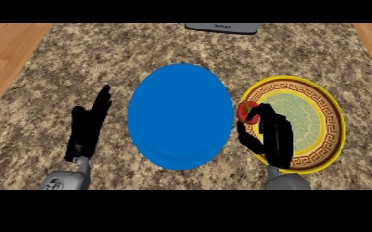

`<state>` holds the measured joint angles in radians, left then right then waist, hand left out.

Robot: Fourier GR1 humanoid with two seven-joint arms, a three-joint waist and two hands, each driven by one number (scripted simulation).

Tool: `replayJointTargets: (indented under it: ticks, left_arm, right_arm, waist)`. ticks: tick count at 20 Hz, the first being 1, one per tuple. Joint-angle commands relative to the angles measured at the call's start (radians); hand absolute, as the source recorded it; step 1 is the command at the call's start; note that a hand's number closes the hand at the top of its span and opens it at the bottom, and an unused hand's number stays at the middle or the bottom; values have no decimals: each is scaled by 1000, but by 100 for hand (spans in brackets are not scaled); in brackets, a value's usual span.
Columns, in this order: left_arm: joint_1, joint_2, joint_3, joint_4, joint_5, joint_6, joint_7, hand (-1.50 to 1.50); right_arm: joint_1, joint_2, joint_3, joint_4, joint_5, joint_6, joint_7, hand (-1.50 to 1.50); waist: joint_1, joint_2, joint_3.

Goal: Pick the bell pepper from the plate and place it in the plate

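My right hand (274, 138) curled its fingers (256, 114) around the red bell pepper (245, 111) at the yellow-rimmed plate (328, 128)'s left edge; the blue plate (180, 116) lay left of it, and my open left hand (88, 125) farther left on the worktop (109, 49).

We see a speckled granite counter (87, 54) with wood showing at its left and right edges. Directly on it lie a plain blue plate (180, 115) at the centre and, just beside it to the right, a yellow-rimmed patterned plate (328, 128). A grey flat object (222, 28) lies at the far edge.
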<state>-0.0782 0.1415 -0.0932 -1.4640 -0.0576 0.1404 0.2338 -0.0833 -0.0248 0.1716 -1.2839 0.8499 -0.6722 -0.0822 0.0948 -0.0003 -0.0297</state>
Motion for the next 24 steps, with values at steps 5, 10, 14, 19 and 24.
replayJointTargets:
  ticks: [5,10,14,19,24]
  left_arm:
    - [-7,-18,-5,19,-5,14,9,0]
    - [-14,-15,-1,22,-9,17,16,0]
    - [-7,-30,-12,30,-17,27,8,0]
    - [-9,-44,-19,33,-21,33,-1,0]
    - [-18,-16,5,29,-2,6,-4,0]
  right_arm:
    - [-149,24,73,14,183,-92,410,150]
    - [-262,25,114,47,298,-40,701,150]
    - [-372,25,167,62,398,53,956,150]
    - [-566,25,277,117,474,221,1303,150]
    - [-645,25,388,204,349,306,1490,150]
  waist:
    - [-13,-1,14]
    - [-16,-5,17]
    - [-25,-11,19]
    - [-9,-3,24]
    - [-11,8,28]
